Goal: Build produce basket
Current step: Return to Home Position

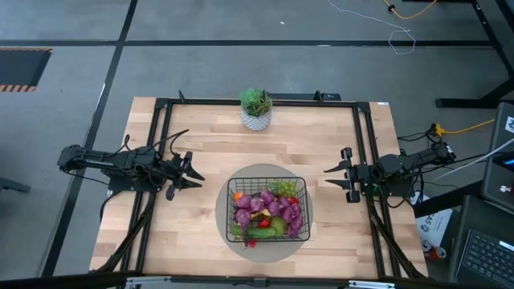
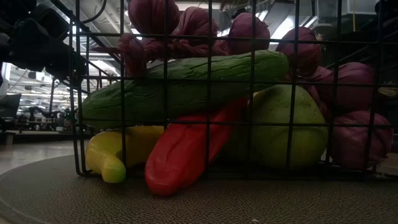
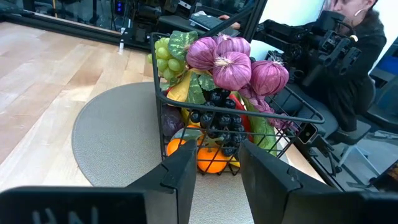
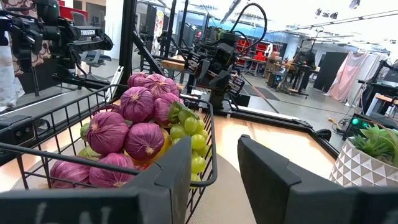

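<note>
The black wire basket (image 1: 268, 182) stands on a round grey mat (image 1: 225, 210) at the table's near middle. It is heaped with toy produce: purple bulbs (image 1: 277, 207), green grapes (image 1: 284, 188), a cucumber (image 2: 186, 87), a red pepper (image 2: 186, 149), a banana (image 2: 115, 152), a pear (image 2: 283, 127), black grapes (image 3: 217, 121) and an orange (image 3: 208, 158). My left gripper (image 1: 196, 176) is open and empty, left of the basket. My right gripper (image 1: 331, 176) is open and empty, right of it.
A white pot with a green plant (image 1: 256, 109) stands at the table's far middle. A black frame (image 1: 161, 136) runs along the table's left, far and right edges. A person (image 3: 348, 56) sits beyond the table's right side. Bare wood lies between each gripper and the mat.
</note>
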